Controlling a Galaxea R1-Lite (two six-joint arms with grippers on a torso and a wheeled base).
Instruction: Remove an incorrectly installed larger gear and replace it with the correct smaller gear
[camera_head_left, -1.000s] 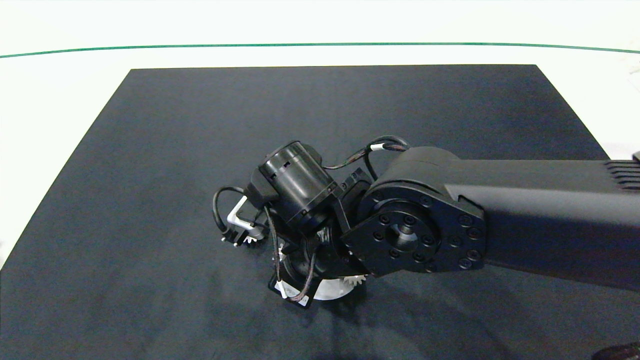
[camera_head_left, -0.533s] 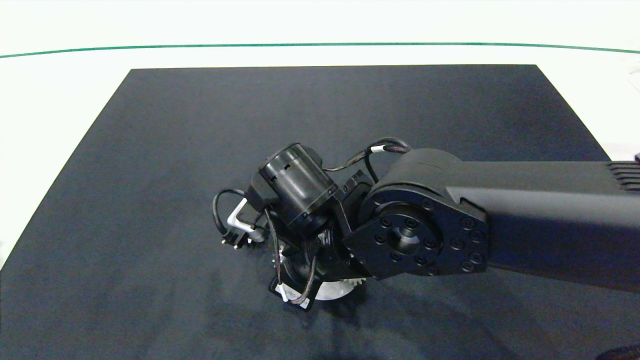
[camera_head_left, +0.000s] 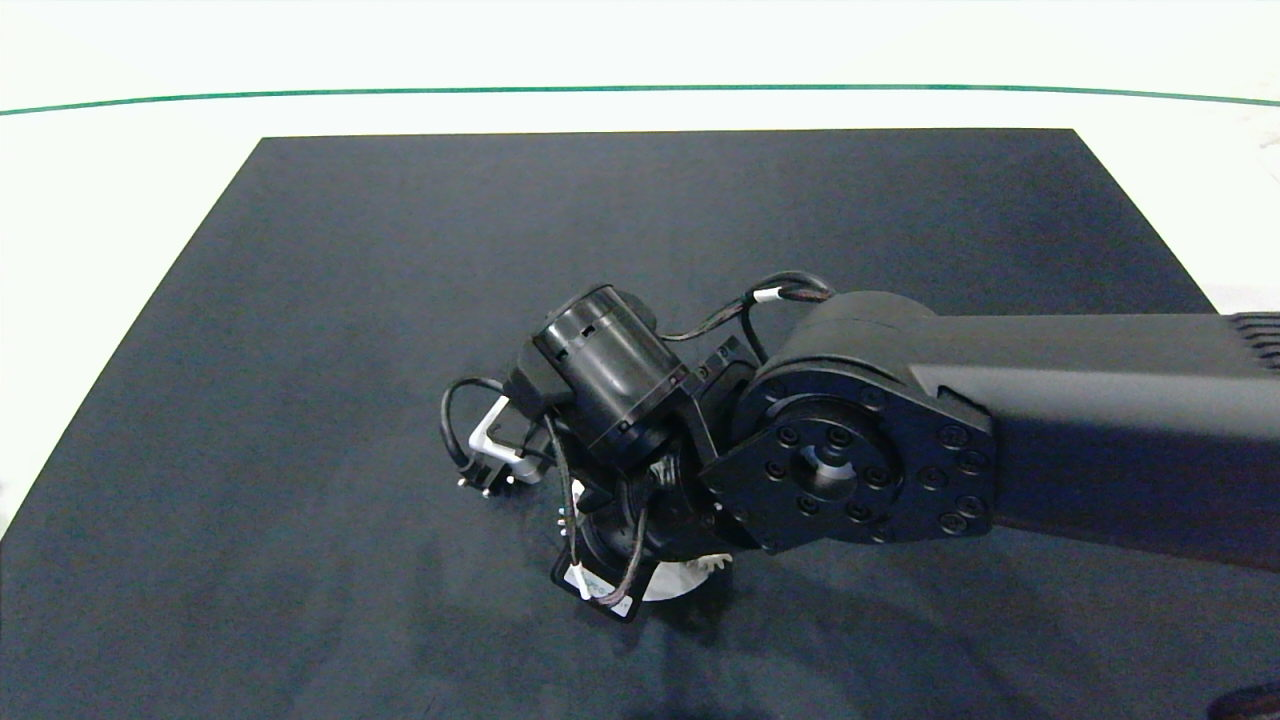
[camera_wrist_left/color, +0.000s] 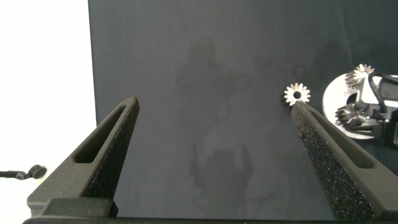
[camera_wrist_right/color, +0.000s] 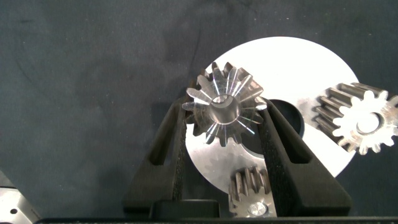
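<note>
In the right wrist view my right gripper (camera_wrist_right/color: 225, 111) is shut on the larger gear (camera_wrist_right/color: 217, 93), a silver gear with many blunt teeth. It is held over the edge of a white disc (camera_wrist_right/color: 292, 62), beside the disc's dark centre hole. The smaller gear (camera_wrist_left/color: 297, 94), star-like with a wide hole, lies flat on the mat next to the disc (camera_wrist_left/color: 336, 99) in the left wrist view. My left gripper (camera_wrist_left/color: 214, 106) hangs open over bare mat, away from the gears. From above, the right arm (camera_head_left: 1000, 450) hides its own fingers and the larger gear.
Two gears with pale centres sit on the disc, one (camera_wrist_right/color: 364, 121) at its rim and one (camera_wrist_right/color: 252, 190) close to my right fingers. The black mat (camera_head_left: 400, 300) covers a white table. A sliver of the disc (camera_head_left: 672, 583) shows under the right wrist.
The right arm and wrist have shifted slightly to the right, and less of the white disc shows below the wrist.
</note>
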